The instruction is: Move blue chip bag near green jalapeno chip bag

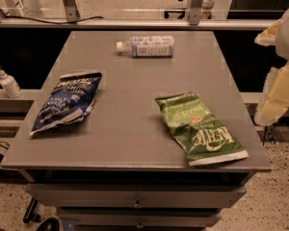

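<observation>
The blue chip bag (66,101) lies crinkled on the left part of the grey table (135,138), its pale sealed end toward the back. The green jalapeno chip bag (198,127) lies on the right front part of the table, its white sealed edge near the front right corner. The two bags are well apart, with bare tabletop between them. My gripper (275,93) shows as a pale shape at the right edge of the view, beyond the table's right side, raised and away from both bags. It holds nothing that I can see.
A clear water bottle (147,46) with a white-blue label lies on its side at the back middle of the table. A small white pump bottle (8,83) stands on a ledge left of the table. Drawers sit below the tabletop's front edge.
</observation>
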Robot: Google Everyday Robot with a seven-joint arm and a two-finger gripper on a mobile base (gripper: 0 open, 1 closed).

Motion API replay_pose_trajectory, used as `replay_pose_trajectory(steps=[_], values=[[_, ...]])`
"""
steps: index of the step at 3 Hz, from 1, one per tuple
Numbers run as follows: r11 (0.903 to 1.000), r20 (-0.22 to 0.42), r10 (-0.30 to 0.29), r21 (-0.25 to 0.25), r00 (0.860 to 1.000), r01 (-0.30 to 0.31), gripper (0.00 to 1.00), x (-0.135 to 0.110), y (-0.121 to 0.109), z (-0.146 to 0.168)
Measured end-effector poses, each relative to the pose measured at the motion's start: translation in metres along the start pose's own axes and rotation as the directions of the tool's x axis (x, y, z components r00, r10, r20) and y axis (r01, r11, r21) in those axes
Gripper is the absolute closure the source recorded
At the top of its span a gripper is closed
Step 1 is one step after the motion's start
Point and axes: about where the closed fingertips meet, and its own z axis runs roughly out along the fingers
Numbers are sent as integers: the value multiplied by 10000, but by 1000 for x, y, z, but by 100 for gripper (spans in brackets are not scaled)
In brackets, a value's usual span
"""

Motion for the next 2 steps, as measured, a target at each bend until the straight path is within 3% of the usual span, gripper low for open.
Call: replay_pose_trajectory(steps=[1,2], values=[[10000,2,-1,0,10000,1,0,0,0,0],[9988,671,-485,9,9966,486,0,-32,-8,15]])
